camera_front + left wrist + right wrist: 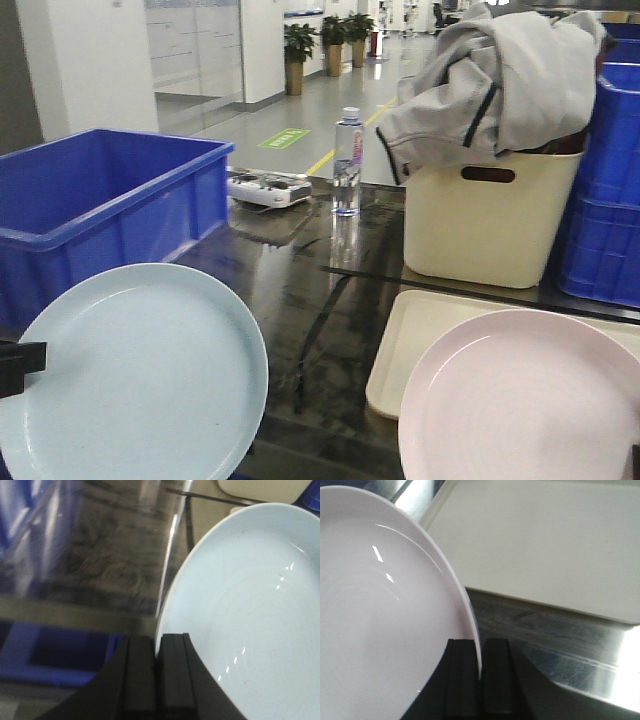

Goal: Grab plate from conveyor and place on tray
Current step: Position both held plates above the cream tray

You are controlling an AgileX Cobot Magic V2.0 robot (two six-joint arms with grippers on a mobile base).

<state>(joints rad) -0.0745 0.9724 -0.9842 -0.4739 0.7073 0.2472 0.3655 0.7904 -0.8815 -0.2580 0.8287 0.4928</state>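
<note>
Edgewise, pink plate [380,605] between right jaws

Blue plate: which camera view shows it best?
The front view: the blue plate shows nearly whole there. The left wrist view shows only part, with the left gripper shut on its rim. The right wrist view shows none of it.

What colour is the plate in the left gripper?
Pale blue plate, clearest in the front view.

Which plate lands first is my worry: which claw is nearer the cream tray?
Right. The right claw, gripping the pink plate, is beside the tray; the left claw, gripping the blue plate, sits off to the tray's left.
</note>
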